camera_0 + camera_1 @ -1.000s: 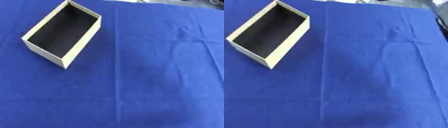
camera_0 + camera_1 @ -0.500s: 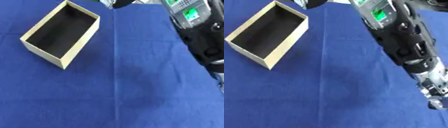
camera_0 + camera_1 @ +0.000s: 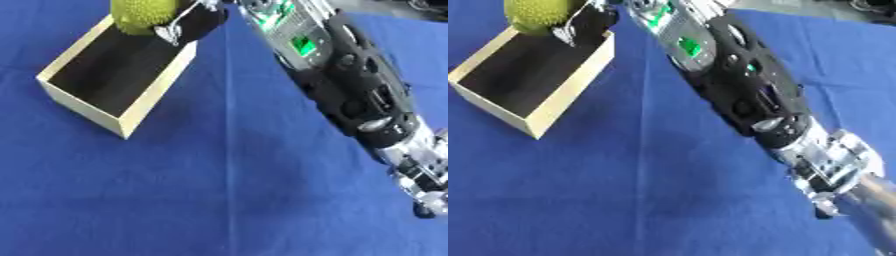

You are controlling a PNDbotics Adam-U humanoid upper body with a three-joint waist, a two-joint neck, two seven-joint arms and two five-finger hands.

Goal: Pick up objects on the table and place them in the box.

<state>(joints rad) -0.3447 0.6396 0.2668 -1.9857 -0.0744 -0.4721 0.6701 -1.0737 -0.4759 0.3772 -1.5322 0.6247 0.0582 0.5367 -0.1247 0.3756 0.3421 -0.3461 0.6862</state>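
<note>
The right hand (image 3: 194,20), fingers clamped on a bumpy yellow-green fruit (image 3: 144,14), hangs over the box's (image 3: 140,107) far end; release remains, its dark inside looking empty.

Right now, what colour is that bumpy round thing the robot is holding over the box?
Yellow-green fruit, clearest in the left eye view.

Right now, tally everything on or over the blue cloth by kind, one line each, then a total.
Yellow-green bumpy fruit, held by the right hand over the box's far end: 1
Open tan box with dark inside: 1
Other loose things on the blue cloth: 0
Total: 2
</note>
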